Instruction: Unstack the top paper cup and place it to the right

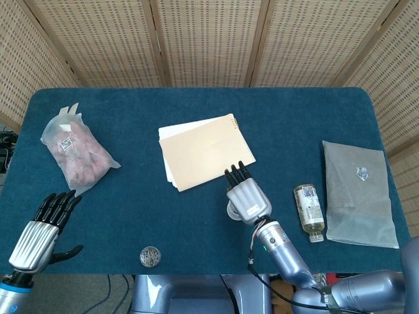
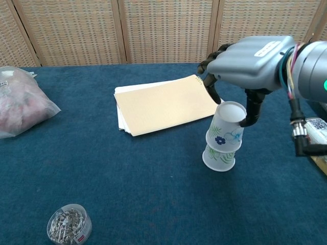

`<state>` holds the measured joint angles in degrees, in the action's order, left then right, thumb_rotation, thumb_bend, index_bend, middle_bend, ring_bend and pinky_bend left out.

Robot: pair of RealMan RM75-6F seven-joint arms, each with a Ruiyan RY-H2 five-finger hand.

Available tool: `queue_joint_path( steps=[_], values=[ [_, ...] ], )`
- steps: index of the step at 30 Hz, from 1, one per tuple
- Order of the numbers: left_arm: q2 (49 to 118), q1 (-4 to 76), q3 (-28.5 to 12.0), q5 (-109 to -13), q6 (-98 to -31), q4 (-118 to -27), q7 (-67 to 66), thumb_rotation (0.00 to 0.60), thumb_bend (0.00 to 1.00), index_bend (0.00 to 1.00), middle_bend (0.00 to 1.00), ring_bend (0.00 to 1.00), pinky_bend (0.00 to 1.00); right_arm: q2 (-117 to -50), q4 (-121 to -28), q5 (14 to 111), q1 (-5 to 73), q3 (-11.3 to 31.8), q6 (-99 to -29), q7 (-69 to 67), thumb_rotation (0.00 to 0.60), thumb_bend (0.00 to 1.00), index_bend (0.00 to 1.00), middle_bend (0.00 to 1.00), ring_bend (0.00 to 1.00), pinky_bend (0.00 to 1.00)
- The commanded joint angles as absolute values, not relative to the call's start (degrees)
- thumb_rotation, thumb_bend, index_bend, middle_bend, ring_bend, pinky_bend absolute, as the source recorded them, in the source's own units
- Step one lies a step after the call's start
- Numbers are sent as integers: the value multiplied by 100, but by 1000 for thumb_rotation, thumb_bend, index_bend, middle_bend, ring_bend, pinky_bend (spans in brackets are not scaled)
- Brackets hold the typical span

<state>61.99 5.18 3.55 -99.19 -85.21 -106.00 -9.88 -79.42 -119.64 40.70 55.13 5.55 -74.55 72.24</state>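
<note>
- The right hand (image 2: 249, 58) holds the top paper cup (image 2: 227, 127) from above, with fingers (image 2: 212, 88) on one side and the thumb on the other.
- The top cup is upside down, tilted and partly lifted off the bottom cup (image 2: 219, 157).
- The bottom cup sits upside down on the blue table (image 2: 127, 178).
- A tan folder (image 2: 163, 104) lies just behind the cups.
- A pink bag (image 2: 20, 102) lies far left.
- A small jar of clips (image 2: 69, 224) sits near the front.
</note>
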Motion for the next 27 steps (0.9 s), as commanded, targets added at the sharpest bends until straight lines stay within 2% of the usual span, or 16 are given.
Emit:
queue_joint_path(
  steps=[1,15,27],
  values=[
    [6200,517,357,-9920,-8521,-10598,-988,600,149,0,0,0,0,-7741,-12131,3862,5664,650,-7504,7429,600,199,485,104,0,0],
    [6195,531,360,-9930,-8510,-10574,-932,600,148,0,0,0,0,-7219,-12943,2553,6193,843,-7975,8030,600,199,491,106,0,0],
    [6174,534,365,-9956,-8531,-10571,-883,600,149,0,0,0,0,-7005,-13411,2306,6510,952,-8305,8020,600,200,492,107,0,0]
  ],
)
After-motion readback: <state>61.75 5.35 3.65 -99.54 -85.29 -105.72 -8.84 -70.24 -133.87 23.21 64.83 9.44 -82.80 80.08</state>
